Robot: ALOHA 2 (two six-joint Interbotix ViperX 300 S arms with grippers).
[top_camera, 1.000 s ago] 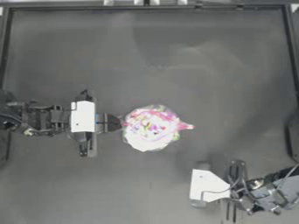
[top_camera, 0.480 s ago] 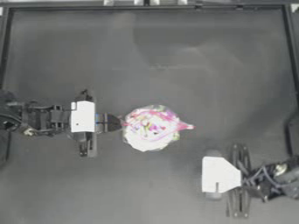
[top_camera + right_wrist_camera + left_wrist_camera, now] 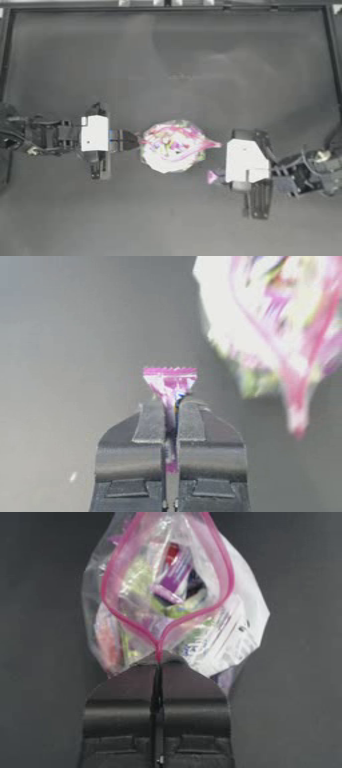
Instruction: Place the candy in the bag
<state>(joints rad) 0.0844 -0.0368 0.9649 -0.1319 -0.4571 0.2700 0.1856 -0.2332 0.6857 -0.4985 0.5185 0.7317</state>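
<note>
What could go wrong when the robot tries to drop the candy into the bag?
The right gripper pinches the candy across its middle, but it might still slip out early. In the top view the candy sits beside the bag, not over its mouth, so a drop now would likely land on the table. The left gripper grips just the pink seal strip; if it slips, the opening could sag shut.

Left pincer (image 3: pixel 127 140) reaching in from the table's left edge, jaws pressed together. Right pincer (image 3: pixel 217 177) in from the right edge, jaws clamped.
</note>
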